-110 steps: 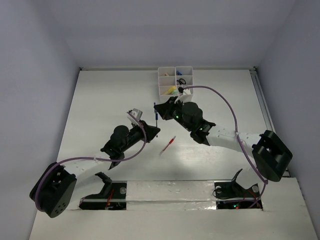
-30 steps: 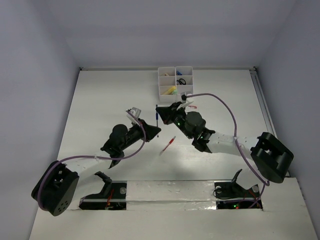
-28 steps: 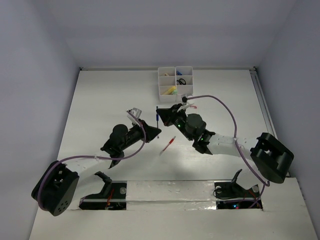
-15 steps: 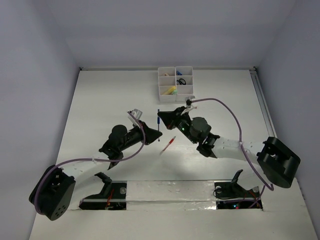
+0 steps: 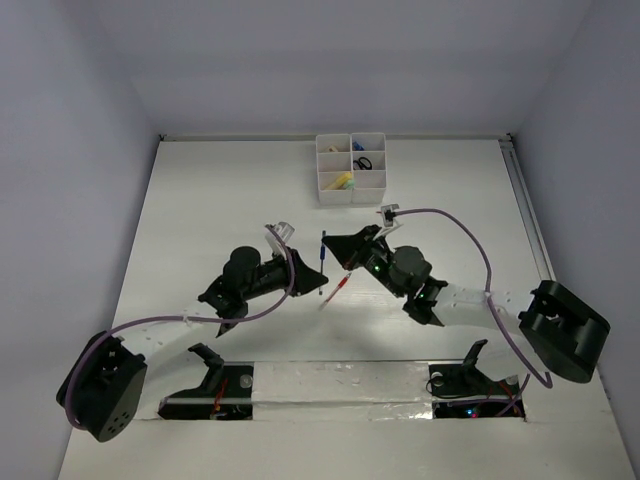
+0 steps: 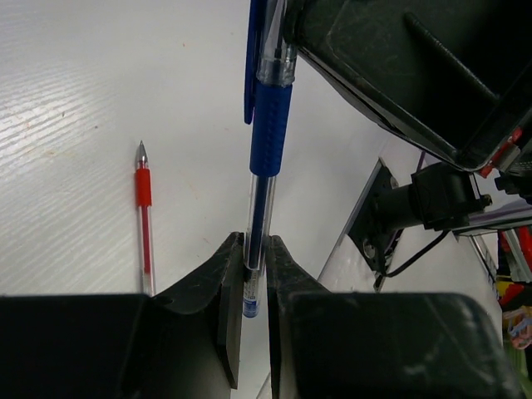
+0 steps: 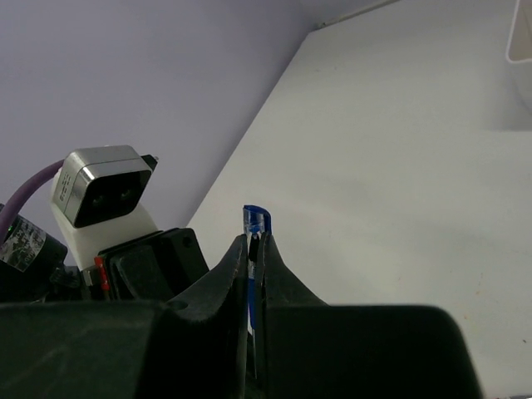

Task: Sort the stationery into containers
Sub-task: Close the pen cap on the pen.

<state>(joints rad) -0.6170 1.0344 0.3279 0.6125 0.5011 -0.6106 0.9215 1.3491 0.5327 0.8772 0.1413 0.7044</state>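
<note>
A blue pen (image 5: 322,248) is held off the table between both grippers. My left gripper (image 5: 314,274) is shut on its clear barrel end, seen in the left wrist view (image 6: 255,243), where the pen (image 6: 268,133) runs up into the right gripper's black body. My right gripper (image 5: 338,248) is shut on the cap end (image 7: 256,219) of the same pen, its jaws (image 7: 255,243) closed tight. A red pen (image 5: 338,289) lies on the table below them, also in the left wrist view (image 6: 145,218). The white six-compartment tray (image 5: 336,196) stands at the back.
The tray holds a yellow marker (image 5: 343,182), small black scissors (image 5: 365,162) and other small items. The left wrist camera block (image 7: 103,186) is close to my right fingers. Purple cables trail from both arms. White walls enclose the table.
The right gripper has carried the blue pen nearer and to the right. The left gripper has moved along with it and still grips its other end. The red pen has not moved.
</note>
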